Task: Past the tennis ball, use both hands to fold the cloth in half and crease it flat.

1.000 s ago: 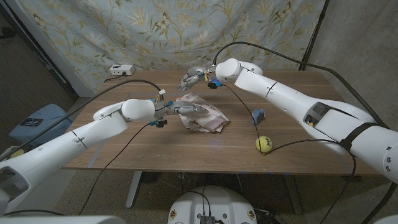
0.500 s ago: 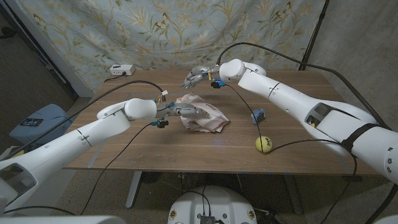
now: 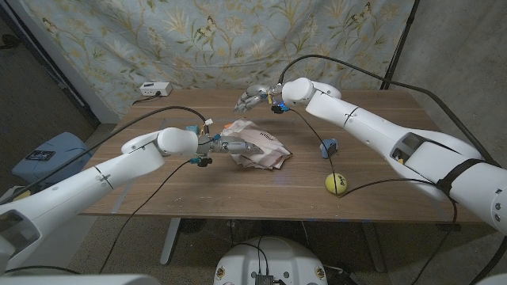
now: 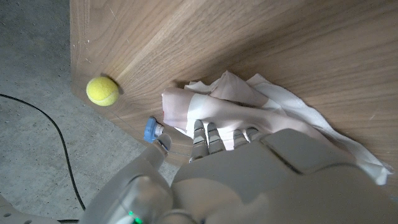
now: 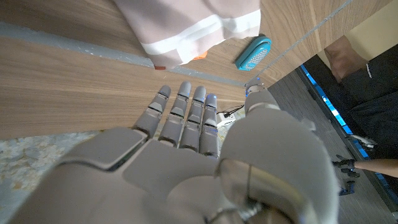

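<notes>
Step in hand, as judged: the fold is under way, not finished. The left hand point(image 3: 224, 145) is seen on the left side of the cloth point(image 3: 257, 147), its fingers point(image 4: 208, 138) laid over the fabric and curled into it; a grip on the cloth is read from the left wrist view, where the fabric bunches under them. The cloth lies crumpled near the middle of the worktop point(image 3: 158, 190), towards the far edge, not yet flat and with no clean crease visible.

The right hand point(image 3: 255, 96) hovers above the far edge of the worktop, just beyond the cloth and apart from it. Its fingers point(image 5: 186, 115) are extended side by side and hold nothing.

Next move, as judged: the right hand needs to be brought down onto the cloth's far side, so that both hands can carry one half over the other and press it flat.

Count, left to right: one white box point(image 3: 155, 89) at the far left corner, one cloth, one small blue object point(image 3: 329, 148), one tennis ball point(image 3: 337, 184) near the front right edge, well apart from the cloth.
</notes>
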Controlling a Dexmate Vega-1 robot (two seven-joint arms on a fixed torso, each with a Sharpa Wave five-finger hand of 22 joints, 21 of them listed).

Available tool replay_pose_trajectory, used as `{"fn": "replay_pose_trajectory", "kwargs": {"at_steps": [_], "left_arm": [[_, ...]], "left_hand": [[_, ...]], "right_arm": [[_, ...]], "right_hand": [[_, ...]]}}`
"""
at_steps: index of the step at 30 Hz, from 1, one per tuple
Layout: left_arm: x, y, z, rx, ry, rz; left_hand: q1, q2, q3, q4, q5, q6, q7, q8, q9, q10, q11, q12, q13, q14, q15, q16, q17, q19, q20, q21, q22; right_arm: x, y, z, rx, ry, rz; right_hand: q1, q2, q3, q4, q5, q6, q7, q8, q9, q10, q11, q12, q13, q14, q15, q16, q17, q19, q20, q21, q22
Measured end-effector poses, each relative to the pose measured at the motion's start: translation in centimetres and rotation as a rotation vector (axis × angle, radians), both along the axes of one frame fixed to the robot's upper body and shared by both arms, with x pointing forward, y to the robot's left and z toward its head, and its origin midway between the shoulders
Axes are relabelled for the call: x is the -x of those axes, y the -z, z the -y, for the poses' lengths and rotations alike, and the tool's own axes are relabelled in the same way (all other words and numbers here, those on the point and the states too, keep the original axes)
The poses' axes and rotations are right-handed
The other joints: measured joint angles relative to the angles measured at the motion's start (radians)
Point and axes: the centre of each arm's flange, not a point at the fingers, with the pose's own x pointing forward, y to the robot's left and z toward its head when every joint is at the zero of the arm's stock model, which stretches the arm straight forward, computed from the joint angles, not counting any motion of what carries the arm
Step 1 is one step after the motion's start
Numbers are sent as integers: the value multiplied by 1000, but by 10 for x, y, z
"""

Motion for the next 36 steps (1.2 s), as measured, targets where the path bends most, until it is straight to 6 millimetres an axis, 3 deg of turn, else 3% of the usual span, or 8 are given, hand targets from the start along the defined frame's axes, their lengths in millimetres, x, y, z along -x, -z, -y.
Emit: {"fn": "replay_pose_trajectory", "kwargs": {"at_steps": [11, 13, 17, 22, 36], "left_arm": [[5, 8, -6, -6, -20, -20], [5, 8, -7, -5, -22, -20], [5, 9, -7, -4, -24, -22], [5, 9, -8, -3, -25, -21], [3, 8, -5, 2, -22, -19]], "left_hand": [[0, 0, 0, 0, 0, 0, 0, 0, 0, 0, 0, 0, 0, 0, 0, 0, 0, 0, 0, 0, -1], [0, 0, 0, 0, 0, 0, 0, 0, 0, 0, 0, 0, 0, 0, 0, 0, 0, 0, 0, 0, -1], [0, 0, 0, 0, 0, 0, 0, 0, 0, 0, 0, 0, 0, 0, 0, 0, 0, 0, 0, 0, -1], [0, 0, 0, 0, 0, 0, 0, 0, 0, 0, 0, 0, 0, 0, 0, 0, 0, 0, 0, 0, -1], [0, 0, -4, 5, 0, 0, 0, 0, 0, -4, 4, 0, 0, 0, 0, 0, 0, 0, 0, 0, -1]], "right_arm": [[-5, 14, -1, 83, 7, 92], [-7, 19, -1, 98, 10, 98], [-7, 24, 0, 124, 12, 118], [-8, 30, 1, 149, 15, 135], [-14, 44, 3, 189, 19, 135]], "right_hand": [[-16, -10, -9, 3, 0, -62, -24, -1, -9, -35, -25, -50, -23, -51, 3, -23, -20, -19, -14, 0, -2], [-66, 3, -23, 26, 0, -67, -28, -1, -9, -35, -25, -66, -31, -57, 5, -26, -24, -24, -16, 0, -2], [-187, 49, -45, 99, 0, -73, -34, 8, -9, -35, -25, -97, -46, -66, 9, -30, -32, -42, -26, 0, 0], [-269, 71, -61, 147, 0, -75, -36, 12, -9, -31, -29, -116, -52, -76, 3, -37, -38, -59, -41, 0, 0], [-347, 82, -76, 189, 0, -85, -36, 12, -13, -35, -25, -139, -52, -99, 15, -45, -43, -71, -42, -4, 0]]}}
